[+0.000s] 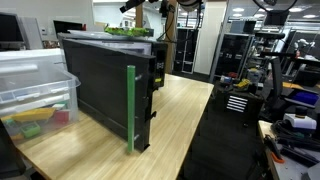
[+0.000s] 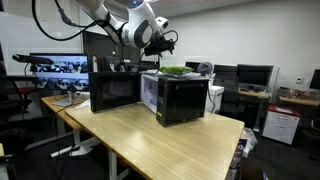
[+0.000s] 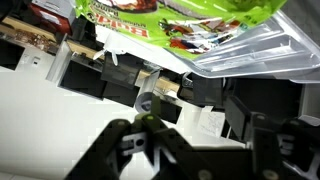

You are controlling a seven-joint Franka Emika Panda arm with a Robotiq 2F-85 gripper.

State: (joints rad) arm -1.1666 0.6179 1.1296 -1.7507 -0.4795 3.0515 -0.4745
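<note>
Two fingers spread wide in an exterior view: the claw [image 1: 135,8] hovers empty above the green snack bag [image 1: 128,31], which lies flat atop the black microwave [image 1: 100,85]. In an exterior view the bag [image 2: 175,70] sits near the top's edge, so a nudge could slide it off onto the tabletop [image 2: 150,135]. Wrist view: its long axis runs roughly 9 to 3 o'clock.

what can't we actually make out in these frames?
- Green bag: cut off by the top edge of the wrist view, print blurred; too small to read in both exterior views.
- Pincer: too small in an exterior view to tell whether it touches the bag.
- Microwave interior: hidden by the dark door in one exterior view, only partly in sight in the other.
- Plastic bin contents: blurred by its cloudy wall in an exterior view.
</note>
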